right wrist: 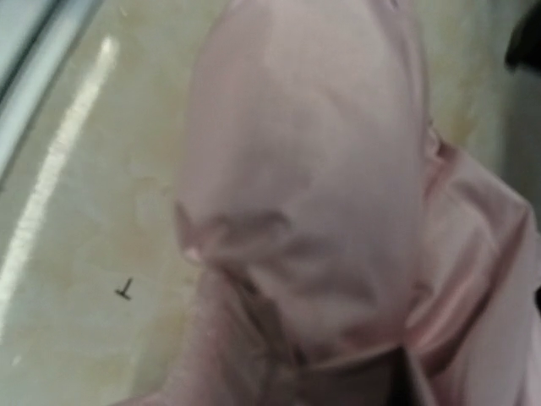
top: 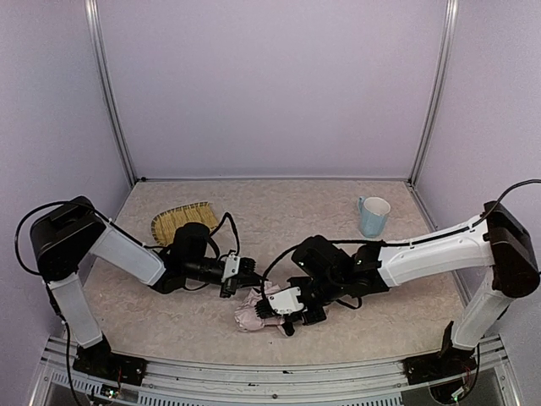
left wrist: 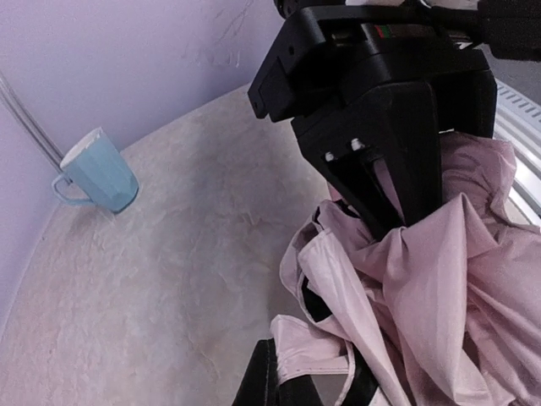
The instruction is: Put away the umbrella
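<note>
The umbrella (top: 251, 315) lies crumpled at the front middle of the table, pale pink fabric with black lining showing. In the left wrist view its fabric (left wrist: 439, 304) fills the right side. My left gripper (top: 254, 282) reaches it from the left; its fingers (left wrist: 264, 381) look shut on a folded edge of the fabric. My right gripper (top: 272, 311) comes from the right, and its black fingers (left wrist: 385, 194) press down into the fabric, closed on it. In the right wrist view blurred pink fabric (right wrist: 313, 169) hides my fingers. Shaft, handle and strap are hidden.
A woven bamboo tray (top: 182, 222) lies at the back left behind the left arm. A pale blue cup (top: 373, 216) stands at the back right, also in the left wrist view (left wrist: 97, 173). The table's metal front rail (top: 279, 372) runs just in front of the umbrella.
</note>
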`<state>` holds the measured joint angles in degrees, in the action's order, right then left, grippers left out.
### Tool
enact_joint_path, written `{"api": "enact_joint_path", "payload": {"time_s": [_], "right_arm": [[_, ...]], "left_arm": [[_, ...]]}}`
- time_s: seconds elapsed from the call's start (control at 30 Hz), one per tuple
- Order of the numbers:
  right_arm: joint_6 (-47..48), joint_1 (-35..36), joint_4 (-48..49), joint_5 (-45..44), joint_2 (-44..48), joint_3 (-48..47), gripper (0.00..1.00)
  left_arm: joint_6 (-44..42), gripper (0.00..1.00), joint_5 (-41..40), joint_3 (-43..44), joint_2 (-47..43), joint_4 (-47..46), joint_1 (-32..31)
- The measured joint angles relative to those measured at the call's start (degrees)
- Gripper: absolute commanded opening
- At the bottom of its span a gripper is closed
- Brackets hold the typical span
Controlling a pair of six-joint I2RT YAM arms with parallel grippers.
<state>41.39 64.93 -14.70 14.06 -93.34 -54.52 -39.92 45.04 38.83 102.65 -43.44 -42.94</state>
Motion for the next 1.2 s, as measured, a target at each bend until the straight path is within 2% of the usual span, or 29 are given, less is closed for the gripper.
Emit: {"api": "enact_joint_path", "payload": {"time_s": [0.2, 0.3, 0.33, 0.37, 0.43, 0.5, 0.6, 0.63, 0.7, 0.77, 0.9, 1.0, 1.1, 1.2], "right_arm": [[-2.1, -0.09, 3.1, -0.42, -5.05, 1.14, 0.0], [-3.06, -0.72, 3.19, -0.37, -5.68, 1.33, 0.0], [-4.42, -1.44, 2.36, -0.22, -6.58, 1.42, 0.0], [-4.52, -1.46, 2.36, -0.13, -6.6, 1.44, 0.0], [-5.18, -1.53, 1.36, 0.07, -6.75, 1.31, 0.0], [-5.53, -1.68, 1.2, 0.28, -6.93, 1.2, 0.0], [-5.97, -1.86, 0.98, 0.5, -7.13, 1.03, 0.0], [-6.12, -1.92, 0.83, 0.59, -7.3, 0.92, 0.0], [-6.38, -2.08, 0.57, 0.92, -7.32, 0.68, 0.0], [-6.54, -2.21, 0.46, 1.22, -7.34, 0.61, 0.0], [-6.64, -2.89, -0.35, 2.6, -7.74, 0.0, 0.0], [-6.73, -3.8, -1.36, 4.66, -8.28, -0.83, 0.0], [-6.73, -5.11, -2.73, 7.69, -8.96, -1.7, 0.0], [-6.64, -6.67, -5.44, 11.65, -10.14, -3.23, 0.0]], "left_arm": [[-0.52, 0.0, -6.6, -3.08, 1.84, 1.46, -0.59], [-0.37, 0.06, -9.68, -3.06, 4.48, -0.59, -0.61], [1.38, 0.13, -14.62, -1.99, 6.93, -4.33, 0.04], [1.55, 0.16, -15.23, -1.73, 7.02, -4.98, 0.31], [3.61, 0.31, -18.93, -0.42, 7.23, -8.87, 1.68], [5.79, 0.42, -22.56, 1.29, 7.23, -12.66, 3.3], [9.81, 0.67, -28.81, 2.91, 6.54, -16.59, 4.87], [10.91, 0.72, -30.82, 2.75, 5.7, -17.16, 4.92], [13.4, 0.73, -34.29, 0.74, 2.34, -18.25, 4.48], [15.69, 0.69, -36.39, -4.5, -4.98, -19.02, 3.48], [17.62, 0.65, -38.45, -13.42, -23.69, -17.57, -3.98], [18.12, 0.69, -39.01, -15.58, -32.92, -12.9, -13.49], [18.34, 0.76, -39.67, -20.44, -36.79, -9.84, -22.75], [17.18, 0.85, -42.38, -23.69, -33.92, -5.84, -27.04]]}}
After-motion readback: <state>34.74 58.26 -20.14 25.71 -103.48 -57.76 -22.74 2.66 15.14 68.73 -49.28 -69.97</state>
